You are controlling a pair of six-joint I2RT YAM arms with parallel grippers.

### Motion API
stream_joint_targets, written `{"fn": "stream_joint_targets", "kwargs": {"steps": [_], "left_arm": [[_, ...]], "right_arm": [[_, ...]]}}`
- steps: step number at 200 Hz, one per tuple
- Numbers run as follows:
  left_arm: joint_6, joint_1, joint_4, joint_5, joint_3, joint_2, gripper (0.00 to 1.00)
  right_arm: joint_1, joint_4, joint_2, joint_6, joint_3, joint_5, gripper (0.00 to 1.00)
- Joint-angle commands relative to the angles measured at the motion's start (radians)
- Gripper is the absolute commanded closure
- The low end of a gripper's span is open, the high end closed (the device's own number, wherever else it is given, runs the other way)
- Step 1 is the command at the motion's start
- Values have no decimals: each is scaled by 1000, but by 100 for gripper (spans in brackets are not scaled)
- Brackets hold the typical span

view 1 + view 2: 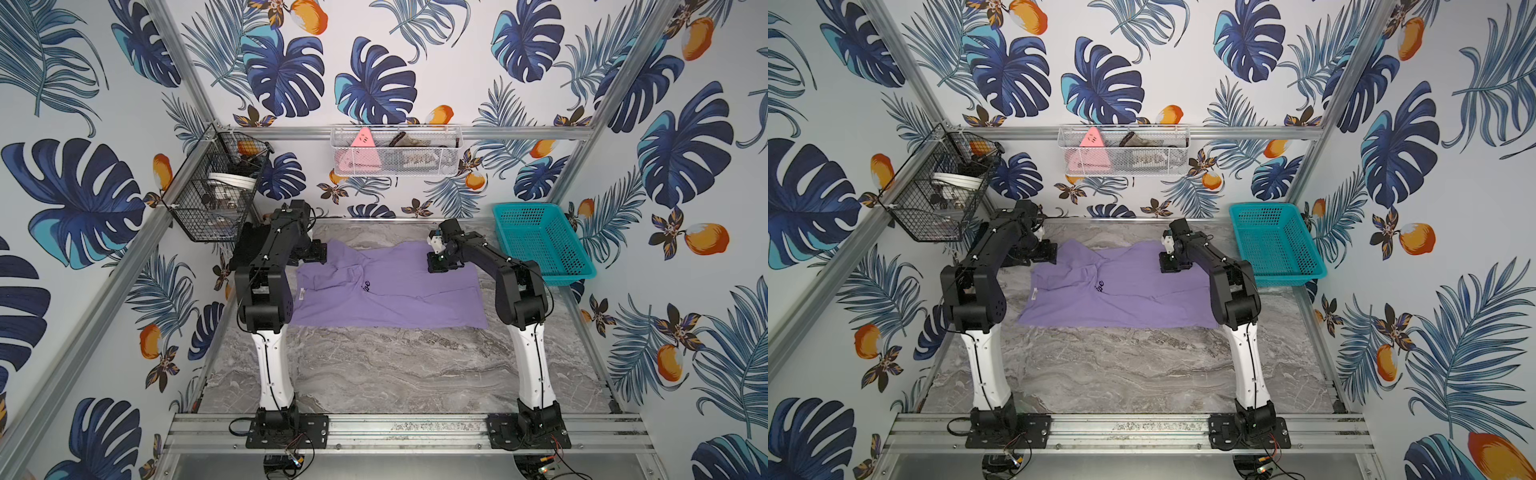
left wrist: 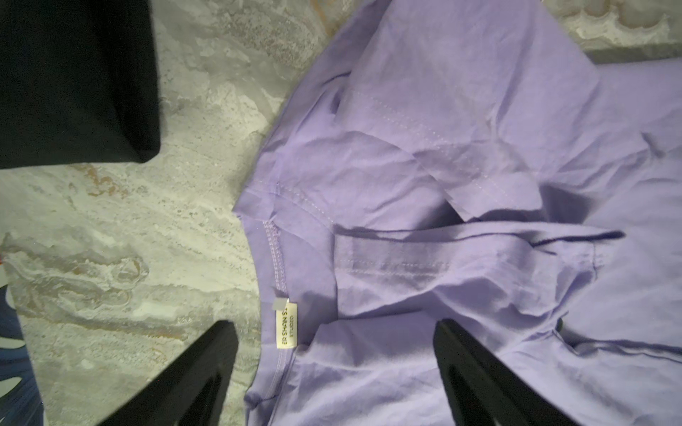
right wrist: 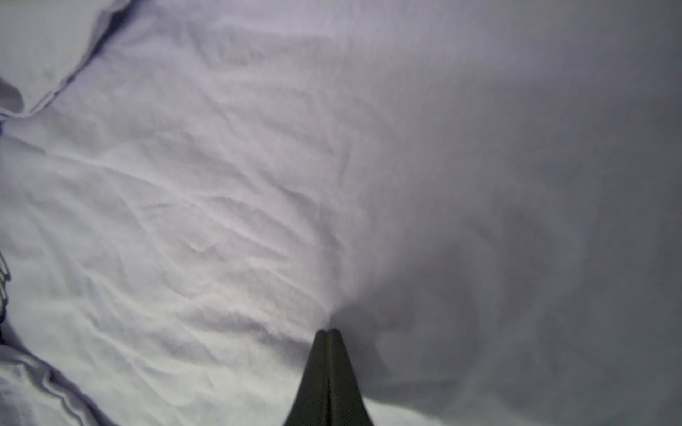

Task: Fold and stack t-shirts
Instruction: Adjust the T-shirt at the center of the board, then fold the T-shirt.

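Marbled grey worktop (image 1: 395, 374) is carrying the plain black folded shirt (image 2: 73, 81), seemingly done, and the lavender-purple collared shirt (image 1: 390, 291) lying rumpled beside it, unstacked, while my left hand (image 2: 334, 324) is hovering released over its collar and my right hand (image 3: 328, 332) is resting clenched on its cloth.

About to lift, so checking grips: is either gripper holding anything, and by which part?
Right gripper is shut, apparently pinching the purple shirt on body cloth near its far hem-end corner. Left gripper hangs open over the collar label, holding nothing.
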Motion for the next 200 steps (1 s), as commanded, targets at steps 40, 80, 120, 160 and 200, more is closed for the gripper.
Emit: {"fn": "stream_joint_targets", "kwargs": {"steps": [40, 80, 120, 160, 200], "left_arm": [[-23, -38, 55, 55, 213, 206, 8], [-16, -40, 97, 43, 269, 278, 9], [-23, -40, 117, 44, 298, 318, 9], [-18, -37, 141, 52, 317, 334, 12], [-17, -29, 155, 77, 304, 324, 38]], "right_arm": [[30, -13, -104, 11, -67, 51, 84], [52, -7, -168, -4, -129, 57, 82], [60, 1, -210, -27, -178, 77, 84], [60, 7, -230, -38, -203, 98, 85], [66, 12, -232, -45, -199, 114, 86]]}}
